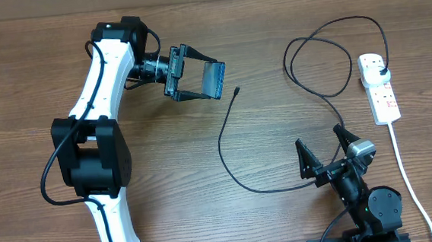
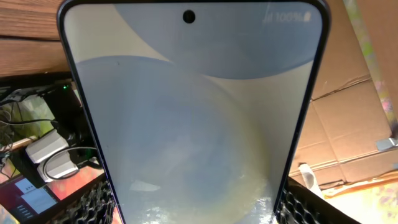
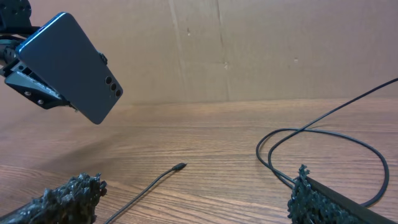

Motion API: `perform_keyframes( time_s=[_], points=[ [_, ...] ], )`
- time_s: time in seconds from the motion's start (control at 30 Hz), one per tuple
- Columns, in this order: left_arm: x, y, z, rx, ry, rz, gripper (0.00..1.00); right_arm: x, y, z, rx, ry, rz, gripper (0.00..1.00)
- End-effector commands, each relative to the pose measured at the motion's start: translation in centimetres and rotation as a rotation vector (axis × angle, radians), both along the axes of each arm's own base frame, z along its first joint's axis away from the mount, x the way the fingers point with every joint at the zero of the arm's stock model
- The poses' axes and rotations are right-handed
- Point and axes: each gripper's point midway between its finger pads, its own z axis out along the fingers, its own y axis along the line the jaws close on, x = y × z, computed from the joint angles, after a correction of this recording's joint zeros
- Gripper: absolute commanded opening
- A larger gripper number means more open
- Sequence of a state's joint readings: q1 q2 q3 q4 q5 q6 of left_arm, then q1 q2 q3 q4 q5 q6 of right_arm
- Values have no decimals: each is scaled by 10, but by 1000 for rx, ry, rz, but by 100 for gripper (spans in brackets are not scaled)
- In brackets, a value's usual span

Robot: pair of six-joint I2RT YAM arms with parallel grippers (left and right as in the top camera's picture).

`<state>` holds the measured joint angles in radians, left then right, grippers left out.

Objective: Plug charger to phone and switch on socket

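My left gripper (image 1: 198,82) is shut on the phone (image 1: 213,79) and holds it above the table at the upper middle. The phone's pale blue screen (image 2: 193,118) fills the left wrist view; its dark back with camera lenses (image 3: 74,68) shows in the right wrist view. The charger cable (image 1: 229,147) lies looping on the table. Its connector tip (image 1: 236,90) rests just right of the phone, apart from it, and also shows in the right wrist view (image 3: 179,167). Its plug (image 1: 381,71) sits in the white socket strip (image 1: 379,87) at the far right. My right gripper (image 1: 325,148) is open and empty, well above the table.
The strip's thick white cord (image 1: 404,169) runs down the right side toward the front edge. Cable loops (image 1: 318,60) lie left of the strip. A cardboard wall (image 3: 249,50) stands behind the table.
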<state>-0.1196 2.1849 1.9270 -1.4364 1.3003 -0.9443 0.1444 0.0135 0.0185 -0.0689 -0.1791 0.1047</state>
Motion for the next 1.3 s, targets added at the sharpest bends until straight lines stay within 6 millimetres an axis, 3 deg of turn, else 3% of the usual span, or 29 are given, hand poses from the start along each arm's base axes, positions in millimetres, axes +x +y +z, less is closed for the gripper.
perform_keyframes(
  time_s=[0.0,1.27],
  points=[
    [4,-1,11,-24,-11,7,61,0,-2,-1,3,-5,-7,100],
    [3,0,7,0,-13,4,61,-2,4,-2,3,-3,26,100]
  ],
)
